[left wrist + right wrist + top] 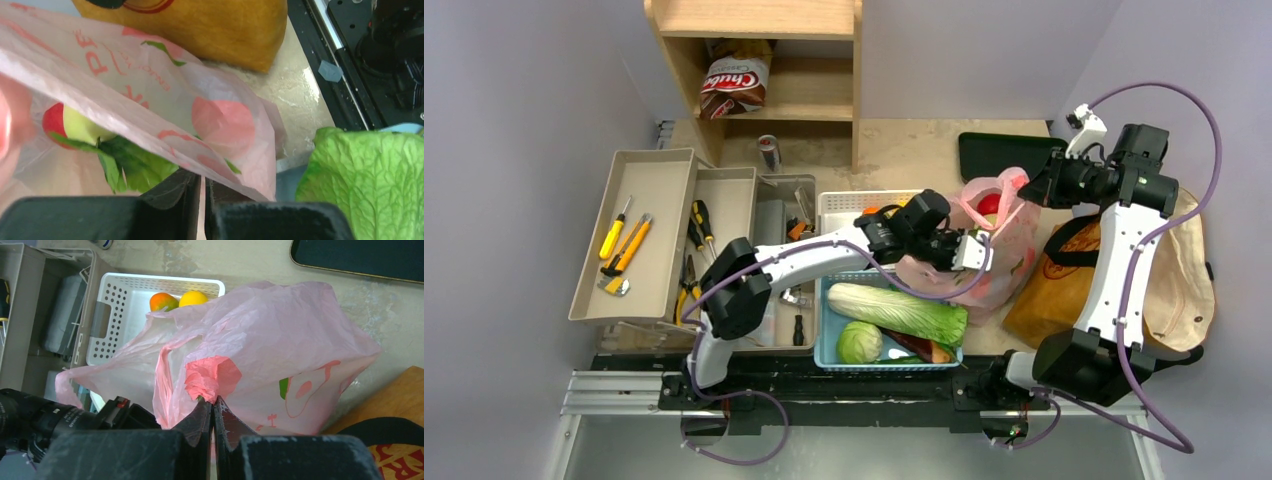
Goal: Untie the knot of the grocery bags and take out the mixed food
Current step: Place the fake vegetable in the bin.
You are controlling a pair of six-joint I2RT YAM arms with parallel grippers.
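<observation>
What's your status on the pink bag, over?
Left gripper shut on pink bag. Right gripper shut on its bunched top. Apple inside, not out. Brown bag close alongside.

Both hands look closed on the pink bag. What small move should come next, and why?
Probably ease the left hand and right hand slightly apart. Each is shut on film of the pink bag, on opposite sides, with a bunched lump at the right hand's tips; spreading should loosen it and widen the mouth over the apple.

Overhead view looks down; 2 close wrist views apparently share the pink bag.
</observation>
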